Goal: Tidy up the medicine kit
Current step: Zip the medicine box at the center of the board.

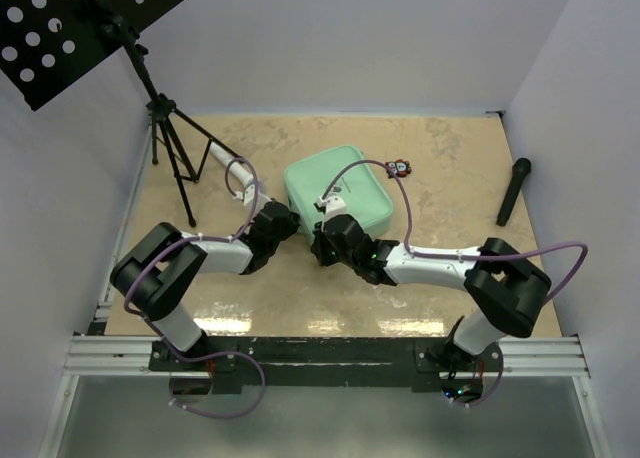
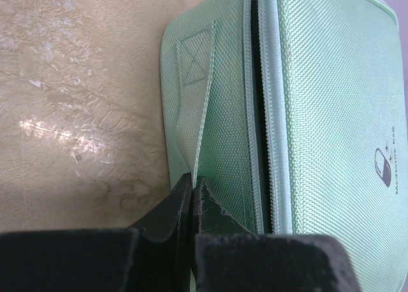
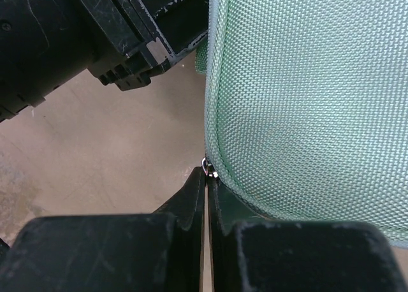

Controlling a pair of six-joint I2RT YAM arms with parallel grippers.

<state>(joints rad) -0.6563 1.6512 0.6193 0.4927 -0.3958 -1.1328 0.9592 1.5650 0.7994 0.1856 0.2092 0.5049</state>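
Both arms are in on the near-left corner of the medicine kit [image 1: 345, 183], which lies flat on the table [image 1: 450, 268], lid up, in the middle and just beyond the two wrists. The white cylinder [image 1: 222, 159] lies off its left side and the small black-and-red gadget [image 1: 400, 165] sits by its far right corner.

On the left gripper [image 2: 192, 189] the jaws are pressed right together, and the edge of the side strap [image 2: 203, 107] runs down into the tips, so I read that as a pinch on the webbing. I take that hold as an anchor: a soft case would slide or fold if I hauled on the zip with nothing bracing it.

The right gripper [image 3: 207, 177] is closed just as tightly, with the little metal ring of the zip pull [image 3: 208, 170] sitting at its fingertips. It looks nipped there rather than merely touching, though the ring is tiny. The two claws sit nearly side by side so that the pull and the brace act at the same corner.

Along the zip [image 2: 271, 113] I can see a dark gap beside the teeth, so that side seems parted. I can't see how far round the zip is open.
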